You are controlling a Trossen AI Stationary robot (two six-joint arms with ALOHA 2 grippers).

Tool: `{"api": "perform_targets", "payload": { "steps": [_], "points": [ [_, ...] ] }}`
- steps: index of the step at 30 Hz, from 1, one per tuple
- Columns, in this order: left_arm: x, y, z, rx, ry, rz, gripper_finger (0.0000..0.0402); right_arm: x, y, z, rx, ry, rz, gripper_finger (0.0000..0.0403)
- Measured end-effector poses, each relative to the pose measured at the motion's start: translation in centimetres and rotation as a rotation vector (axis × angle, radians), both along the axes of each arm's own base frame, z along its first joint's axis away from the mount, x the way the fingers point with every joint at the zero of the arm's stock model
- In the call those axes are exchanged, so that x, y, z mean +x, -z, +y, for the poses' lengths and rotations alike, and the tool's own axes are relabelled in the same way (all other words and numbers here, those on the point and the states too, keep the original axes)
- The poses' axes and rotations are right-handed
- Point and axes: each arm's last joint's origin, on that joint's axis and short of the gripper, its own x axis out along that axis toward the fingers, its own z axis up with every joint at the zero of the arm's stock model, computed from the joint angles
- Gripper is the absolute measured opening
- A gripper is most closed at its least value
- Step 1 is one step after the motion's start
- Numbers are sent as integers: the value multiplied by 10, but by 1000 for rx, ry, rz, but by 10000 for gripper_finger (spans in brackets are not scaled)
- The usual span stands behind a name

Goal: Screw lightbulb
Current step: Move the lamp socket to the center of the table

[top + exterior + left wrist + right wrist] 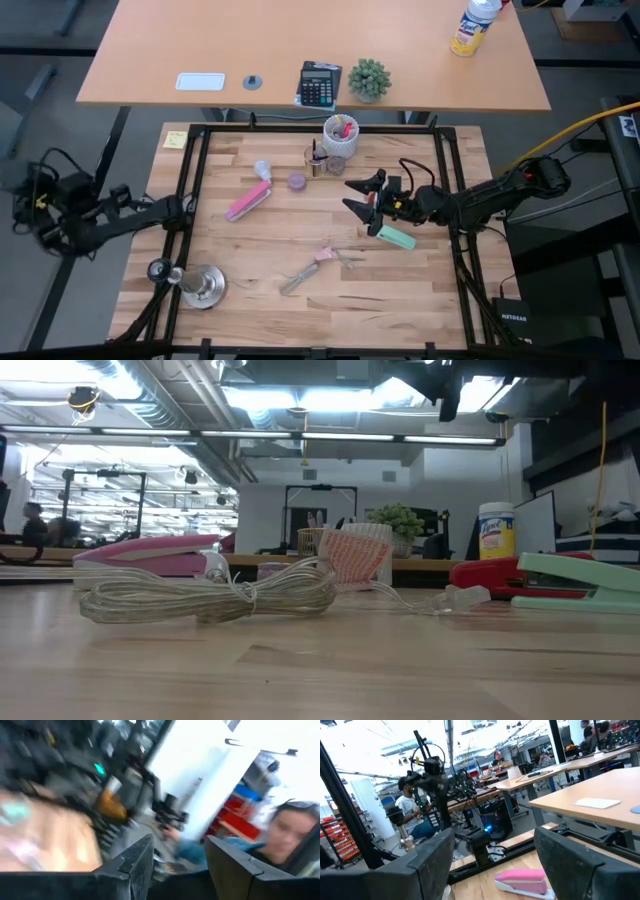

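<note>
The lightbulb (263, 169), small and white, lies on the wooden table just beyond the far end of a pink stapler (248, 200). The silver socket stand (203, 286) stands on its round base at the near left corner. My left gripper (180, 208) is drawn back at the table's left edge; it is open with nothing between its fingers (136, 866). My right gripper (352, 196) hovers right of the table's middle, pointing toward the left edge. It is open and empty, and its wrist view shows the pink stapler (525, 881) ahead.
A purple cap (297, 181), a white cup of pens (340, 134) and a green stapler (396, 237) lie around the middle. A coiled clear cord (205, 596) lies near the front edge. People sit beyond the table.
</note>
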Motion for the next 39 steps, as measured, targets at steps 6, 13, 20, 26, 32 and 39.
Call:
{"api": "perform_targets", "payload": {
  "steps": [6, 13, 20, 26, 32, 39],
  "points": [
    [-11, -2, -40, -59, 282, 140, 168, 0, 0, 0, 0, 0, -2, 280],
    [-66, -20, -74, 112, 302, -42, 168, 0, 0, 0, -8, 2, 0, 280],
    [-135, -44, -74, 241, 356, -367, 168, 0, 0, 0, -9, 3, 0, 280],
    [-162, -82, -44, 292, 486, -601, 168, 0, 0, 0, -10, 3, 0, 280],
    [-122, -129, 10, 272, 628, -615, 168, 0, 0, 0, -10, 3, 0, 280],
    [-12, -171, 43, 119, 819, -342, 168, 0, 0, 0, -10, 3, 0, 280]
  ]
}}
